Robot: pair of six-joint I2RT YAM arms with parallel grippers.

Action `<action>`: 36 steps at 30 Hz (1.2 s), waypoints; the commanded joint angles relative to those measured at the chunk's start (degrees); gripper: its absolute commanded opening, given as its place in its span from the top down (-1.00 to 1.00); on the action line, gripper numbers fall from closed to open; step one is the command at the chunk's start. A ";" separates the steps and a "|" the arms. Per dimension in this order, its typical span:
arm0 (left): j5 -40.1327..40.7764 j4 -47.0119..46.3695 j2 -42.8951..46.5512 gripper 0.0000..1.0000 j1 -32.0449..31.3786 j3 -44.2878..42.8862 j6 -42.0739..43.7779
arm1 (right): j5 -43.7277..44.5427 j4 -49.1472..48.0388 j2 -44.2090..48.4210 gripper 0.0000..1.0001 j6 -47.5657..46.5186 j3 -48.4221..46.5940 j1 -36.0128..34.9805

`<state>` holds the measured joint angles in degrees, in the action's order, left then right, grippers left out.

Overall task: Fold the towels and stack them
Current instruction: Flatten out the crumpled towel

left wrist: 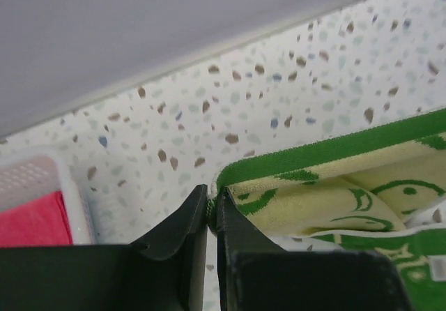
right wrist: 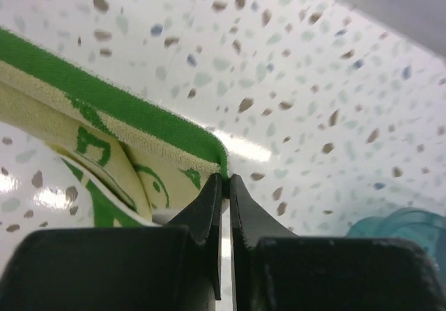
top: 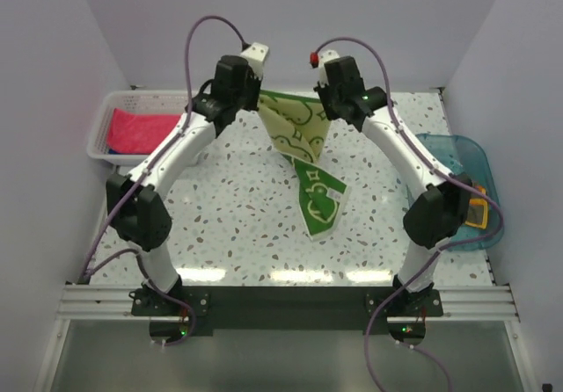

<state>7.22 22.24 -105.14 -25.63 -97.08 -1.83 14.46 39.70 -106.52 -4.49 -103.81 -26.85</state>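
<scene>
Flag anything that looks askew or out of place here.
The green towel hangs twisted. The left fingers and right fingers pinch its top corners, but it narrows midway, and its lower end seems to rest flipped over on the table rather than hanging flat.

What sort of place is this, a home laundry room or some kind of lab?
Most likely a robot lab cell, not a home: two robot arms bolted to a metal rail, plain white walls boxing in a speckled tabletop, and a white basket and blue tub staged at its sides.
</scene>
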 commanded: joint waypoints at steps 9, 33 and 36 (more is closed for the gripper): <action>-0.19 -6.40 18.65 1.00 0.31 -8.05 4.81 | 7.43 -4.28 16.25 1.00 -13.61 -9.66 0.13; -14.17 -4.40 49.86 1.00 -0.56 8.57 4.12 | -16.75 1.34 46.40 1.00 -19.59 1.85 0.13; -10.93 -3.96 48.55 1.00 -0.56 9.80 2.18 | -14.55 -0.76 45.00 1.00 -18.80 5.18 0.22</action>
<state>-16.21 17.12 -56.97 -28.23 -86.46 1.17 -12.56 36.71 -61.14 -21.67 -100.55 -28.91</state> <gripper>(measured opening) 0.127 0.032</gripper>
